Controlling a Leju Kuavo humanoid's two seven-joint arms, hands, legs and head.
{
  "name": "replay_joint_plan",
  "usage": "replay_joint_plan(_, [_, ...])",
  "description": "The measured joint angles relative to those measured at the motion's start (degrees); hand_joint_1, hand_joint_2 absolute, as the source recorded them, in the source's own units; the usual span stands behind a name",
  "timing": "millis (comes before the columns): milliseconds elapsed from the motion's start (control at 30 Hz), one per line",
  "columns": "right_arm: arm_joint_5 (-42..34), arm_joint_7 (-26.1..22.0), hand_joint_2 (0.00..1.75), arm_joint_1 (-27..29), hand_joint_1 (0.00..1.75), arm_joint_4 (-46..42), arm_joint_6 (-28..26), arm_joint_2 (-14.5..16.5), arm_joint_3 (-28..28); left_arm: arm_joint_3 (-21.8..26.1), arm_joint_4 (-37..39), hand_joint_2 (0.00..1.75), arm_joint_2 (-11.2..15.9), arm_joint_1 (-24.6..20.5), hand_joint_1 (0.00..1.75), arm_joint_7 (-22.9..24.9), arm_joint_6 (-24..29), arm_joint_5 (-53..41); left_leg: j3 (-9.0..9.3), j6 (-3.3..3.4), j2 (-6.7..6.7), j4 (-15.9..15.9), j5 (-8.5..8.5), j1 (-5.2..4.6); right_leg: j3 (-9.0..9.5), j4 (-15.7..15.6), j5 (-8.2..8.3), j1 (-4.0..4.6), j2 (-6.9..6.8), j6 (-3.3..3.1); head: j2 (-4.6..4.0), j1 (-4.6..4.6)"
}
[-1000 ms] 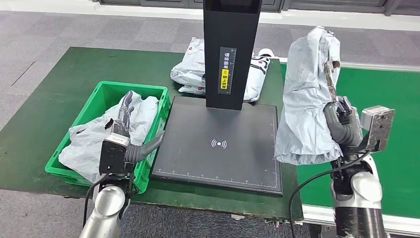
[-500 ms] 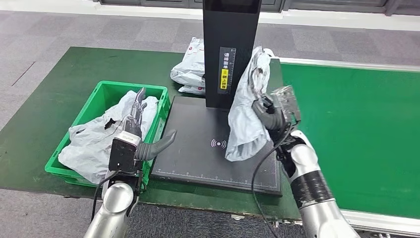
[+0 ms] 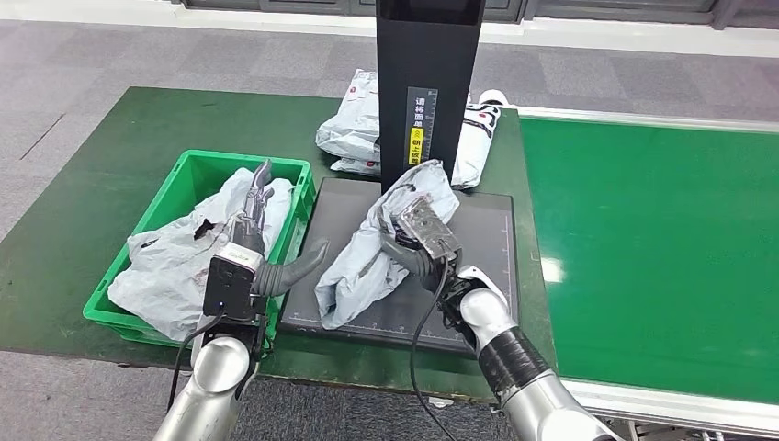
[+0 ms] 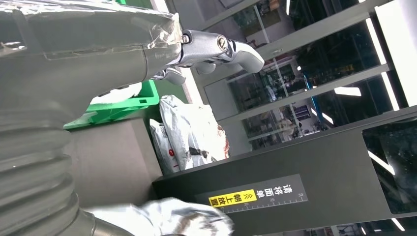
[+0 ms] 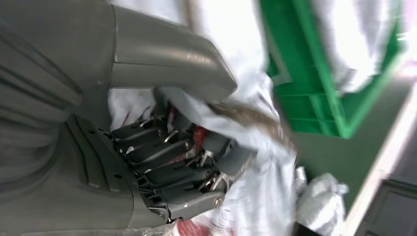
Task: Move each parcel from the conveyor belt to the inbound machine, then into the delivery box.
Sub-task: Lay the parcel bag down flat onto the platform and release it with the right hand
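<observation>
**A:** How did the right hand (image 3: pixel 404 241) sit?

**B:** It reached in over the black scanner plate (image 3: pixel 478 276) of the inbound machine (image 3: pixel 430 92), its forearm angled up from the plate's near edge. The fingers (image 5: pixel 162 162) were clenched around the crumpled grey parcel (image 3: pixel 372 262), which lay on the plate, stretching from the foot of the machine's black column towards the plate's near left corner.

**B:** And the left hand (image 3: pixel 257 234)?

**A:** It hovered above the right rim of the green delivery box (image 3: pixel 188 170), fingers stretched forward, thumb (image 3: pixel 299 265) pointing across towards the plate. It was released, grasping nothing.

**B:** What room was there?

**A:** The box already held grey parcels (image 3: pixel 165 262). More white parcels (image 3: pixel 354 129) lay behind the column. The plate's right half was bare, and the green conveyor belt (image 3: pixel 652 239) lay to its right.
</observation>
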Motion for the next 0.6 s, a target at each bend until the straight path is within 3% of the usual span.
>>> replay_joint_plan(133, [6.8,0.4,1.75,0.3,0.00,0.0,0.0,0.0,3.9,-0.3,0.7,1.75,0.2,-0.7,0.00,-0.1,0.5,0.2,0.01,-0.01,0.00,0.0,0.01,0.00,0.00,0.0,0.00,0.01,0.00,0.00,0.01,-0.01])
replay_joint_plan(333, [10.1,1.0,1.75,1.1,0.00,-2.1,-0.9,-0.8,5.7,-0.3,1.2,1.75,0.4,-1.0,0.00,-0.1,1.1,0.2,0.01,-0.04,0.01,0.0,0.02,0.00,-0.02,0.0,0.00,0.01,0.01,-0.01,0.01,-0.01])
replay_joint_plan(600, [26.4,10.8,1.75,6.8,0.00,-15.6,-12.5,-4.1,5.3,0.0,-0.3,1.75,0.9,1.0,0.00,0.3,3.0,-1.9,0.00,-0.03,-0.01,0.0,0.01,0.00,-0.02,0.0,0.00,0.00,0.00,0.00,0.01,0.00])
